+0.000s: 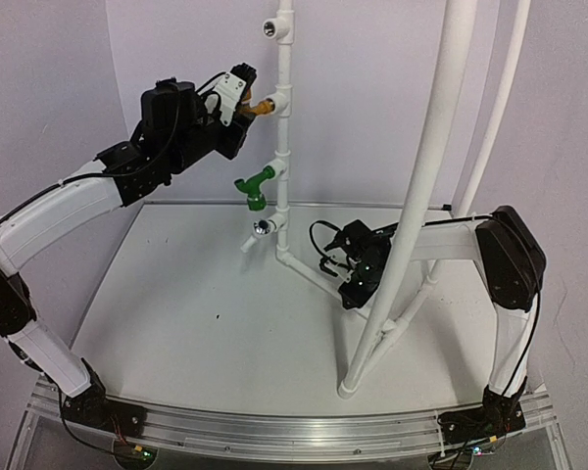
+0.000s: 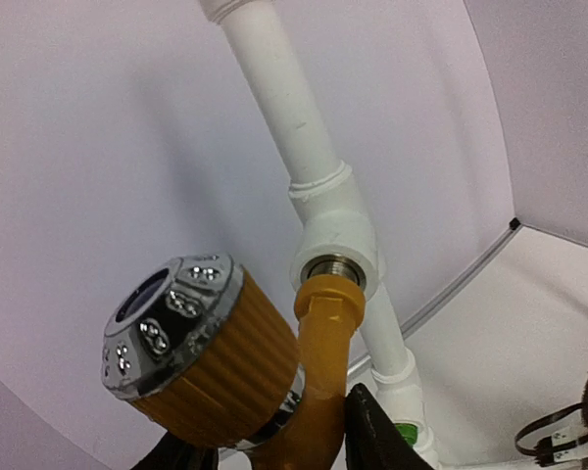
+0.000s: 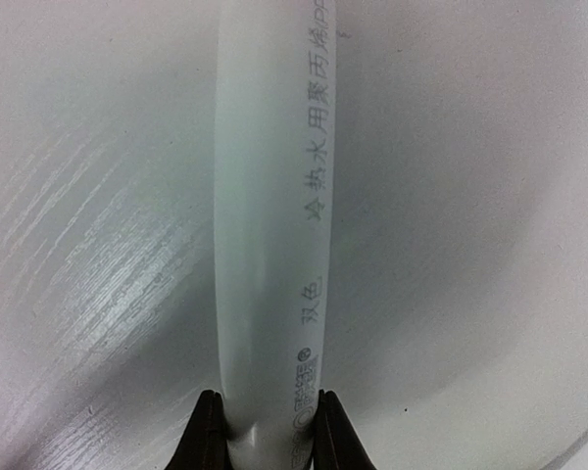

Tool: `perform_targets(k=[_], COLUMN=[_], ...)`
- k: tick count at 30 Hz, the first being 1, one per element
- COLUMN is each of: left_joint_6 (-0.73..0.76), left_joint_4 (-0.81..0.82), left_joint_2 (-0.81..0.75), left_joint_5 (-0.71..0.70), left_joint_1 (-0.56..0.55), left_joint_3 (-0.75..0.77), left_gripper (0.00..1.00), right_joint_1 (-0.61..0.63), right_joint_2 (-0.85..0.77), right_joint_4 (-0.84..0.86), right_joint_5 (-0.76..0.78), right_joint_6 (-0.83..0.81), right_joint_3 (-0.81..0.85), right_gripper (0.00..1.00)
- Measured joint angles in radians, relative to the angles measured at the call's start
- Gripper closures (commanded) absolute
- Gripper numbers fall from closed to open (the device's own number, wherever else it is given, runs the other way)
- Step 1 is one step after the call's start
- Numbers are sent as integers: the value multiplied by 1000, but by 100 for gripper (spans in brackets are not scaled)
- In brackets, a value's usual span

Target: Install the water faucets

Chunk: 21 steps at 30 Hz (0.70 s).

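Observation:
The brass-gold faucet [image 2: 314, 382] has its threaded end at the steel socket of a white tee fitting [image 2: 338, 230] on the upright white pipe [image 1: 283, 147]. Its ribbed knob with a chrome cap [image 2: 176, 333] points left. My left gripper [image 2: 274, 450] is shut on the gold faucet's body, high up by the pipe [image 1: 243, 106]. The green faucet [image 1: 254, 187] sits in the tee below, spout down. My right gripper [image 3: 266, 431] is shut on the low horizontal white pipe [image 3: 274, 215] near the table [image 1: 353, 274].
An empty tee socket [image 1: 271, 27] is at the pipe's top and a white-and-chrome faucet sits in the tee below the green faucet. A tall white pipe frame [image 1: 421, 186] slants in front of the right arm. The white wall stands close behind.

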Motion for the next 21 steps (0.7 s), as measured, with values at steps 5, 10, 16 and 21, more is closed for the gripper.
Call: perform_targets(k=[5,10,16,21], left_joint_6=[103,88,71,-53], left_joint_4=[27,-10,-123,-158], left_joint_2=[-2,-10,-54,-110], left_joint_5=[-76,-58,25,106], left_joint_1=[9,16,21,36], left_joint_3=[-42,-41,-53,-72], left_gripper=[88,54,40,26], right_joint_1=[-1,-1,-1,-1], right_joint_2=[14,17,19,19], right_joint_4=[12,15,13,15], right_joint_5=[-3,-7,-6,-8], right_joint_6=[3,6,7,7], right_joint_3=[5,9,12,12], right_gripper=[100,100,100,100])
